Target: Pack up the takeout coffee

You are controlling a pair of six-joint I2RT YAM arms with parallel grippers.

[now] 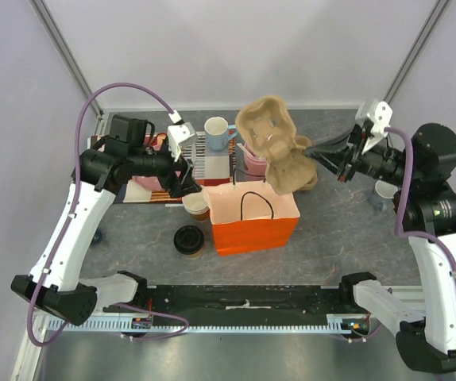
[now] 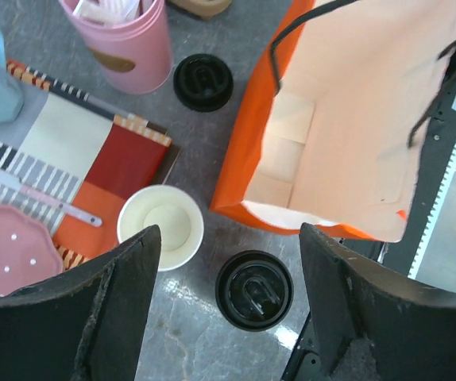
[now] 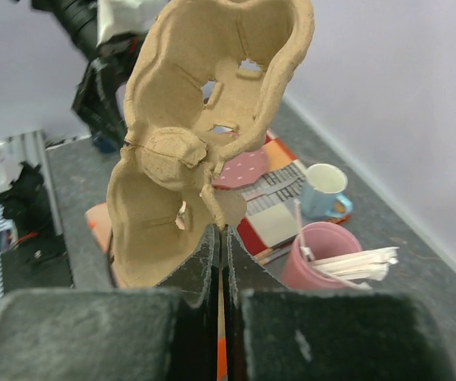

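A takeout coffee (image 1: 188,240), a brown cup with a black dome lid, stands on the table left of the orange paper bag (image 1: 253,222). In the left wrist view it (image 2: 253,290) sits below and between my open fingers. A second black-lidded cup (image 2: 202,81) stands by the bag's far side. My left gripper (image 1: 187,181) is open and empty above a lidless paper cup (image 2: 160,226). My right gripper (image 1: 314,151) is shut on the edge of a brown cardboard cup carrier (image 1: 272,147) and holds it tilted above the open bag (image 2: 347,127). The carrier (image 3: 188,135) fills the right wrist view above the shut gripper (image 3: 222,230).
A pink cup with wrapped straws (image 3: 327,254), a light-blue mug (image 1: 216,133) and a pink dotted plate (image 2: 9,250) stand on or near a striped placemat (image 2: 69,147) behind the bag. A white cup (image 1: 384,190) stands at the right edge.
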